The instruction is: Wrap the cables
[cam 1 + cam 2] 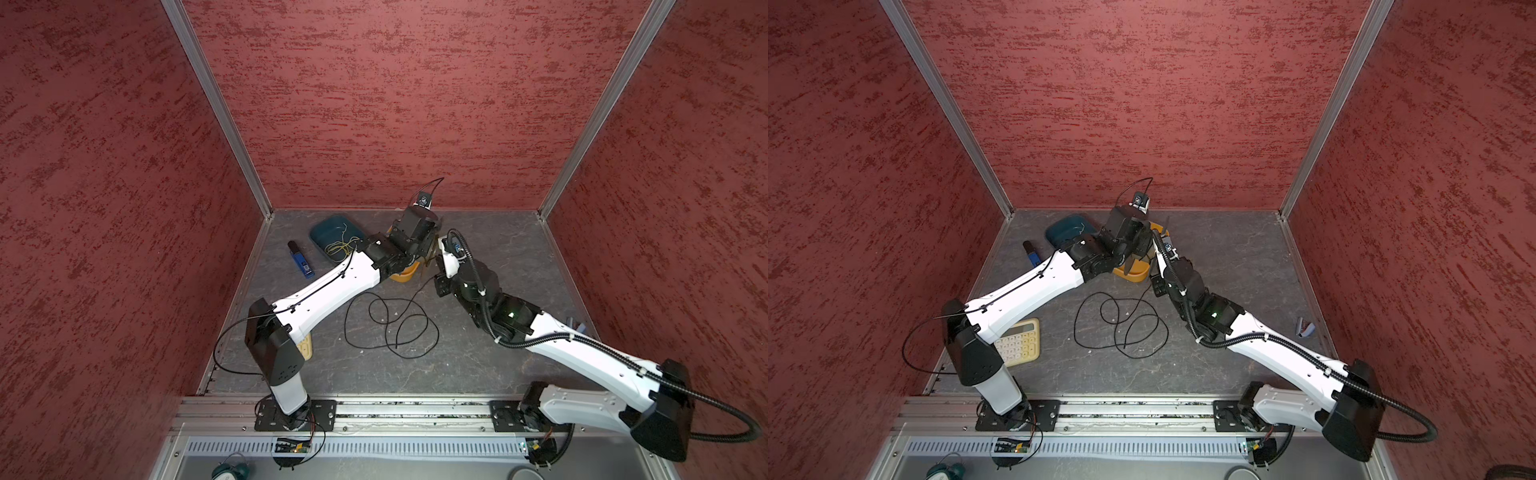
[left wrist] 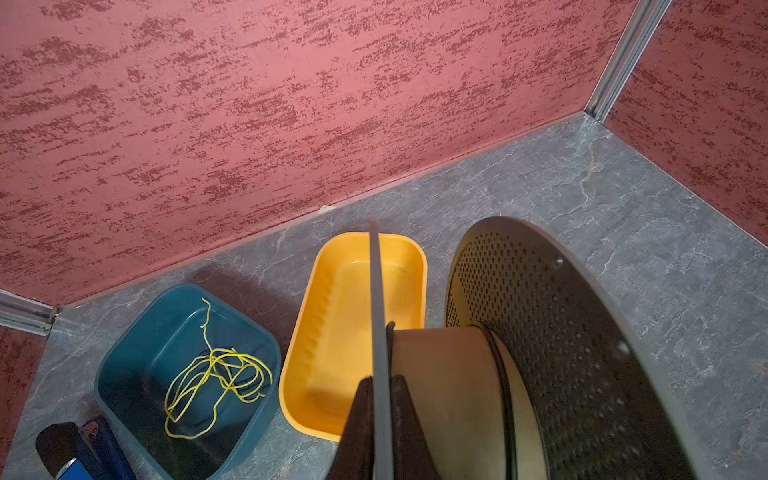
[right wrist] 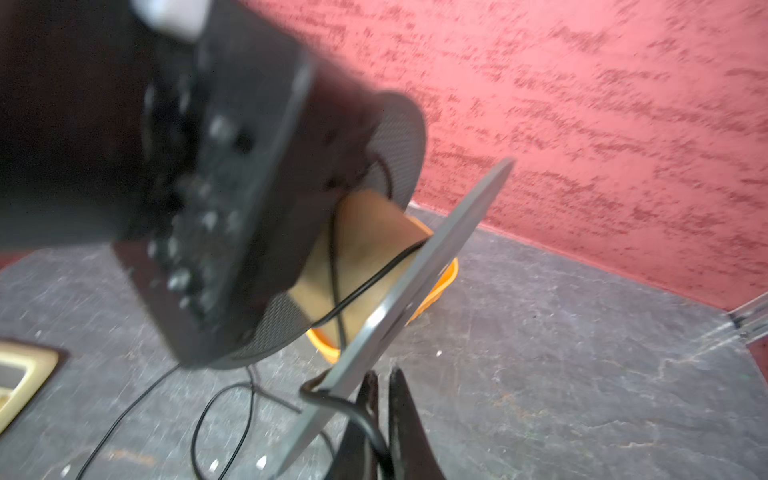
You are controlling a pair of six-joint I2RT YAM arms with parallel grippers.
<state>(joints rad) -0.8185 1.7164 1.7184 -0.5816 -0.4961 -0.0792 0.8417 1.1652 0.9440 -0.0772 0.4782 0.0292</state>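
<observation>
Looping loose, black cord (image 3: 360, 412), spool (image 2: 449, 395) partly hiding orange tray (image 2: 316, 332), calculator (image 1: 1019, 343) nearby

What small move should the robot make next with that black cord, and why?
Probably the right end effector, shut on the long thin black cord, should ease it over the disc edge onto the brown core of the black perforated spool, which the left end effector clamps. The cord kinks around that edge, and most lies loose on the grey table.

Glossy plastic orange tray (image 2: 332, 316), matt perforated spool flange (image 2: 540, 332), smooth cable (image 3: 333, 266).
</observation>
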